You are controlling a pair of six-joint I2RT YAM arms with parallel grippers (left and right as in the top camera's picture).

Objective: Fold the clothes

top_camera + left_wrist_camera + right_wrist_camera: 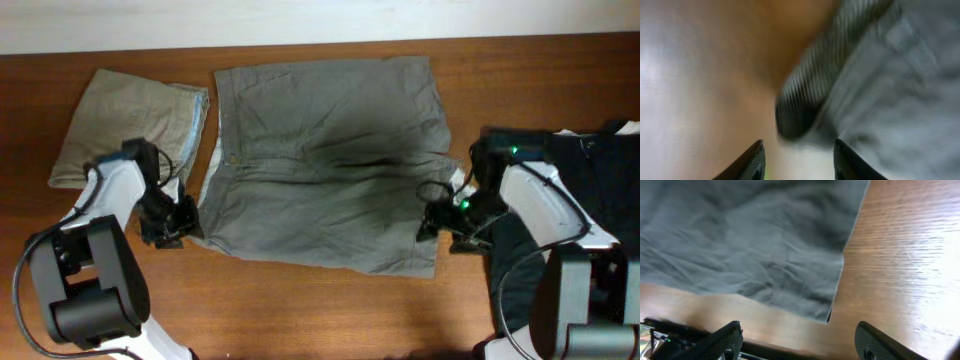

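At the far left corner of the brown wooden table (300, 310) lies a folded pair of khaki-beige cotton shorts (125, 115), out of my way. Nearer to me, my left gripper (178, 222) sits low beside the waistband end of the wrinkled medium-grey cotton shorts (330, 160). Its wrist view is blurred, but the two fingers stand apart with bare wood between them and grey cloth off to one side, so nothing is pinched. The grey shorts are spread flat across the middle of the table, with the waistband toward the left edge, the leg hems toward the right, and one long side close to the far edge. I judge them light and limp, with the waistband, fly and pockets the only thicker, stiffer parts. The cloth will likely drag on the wood rather than slide, and sag if lifted by one point. I'd take hold at the near corners, waistband on the left and hem on the right, pinching through both layers. My right gripper (435, 218) sits at that near hem corner, jaws spread wide and empty. A black fabric garment (600, 170) lies at the right edge.
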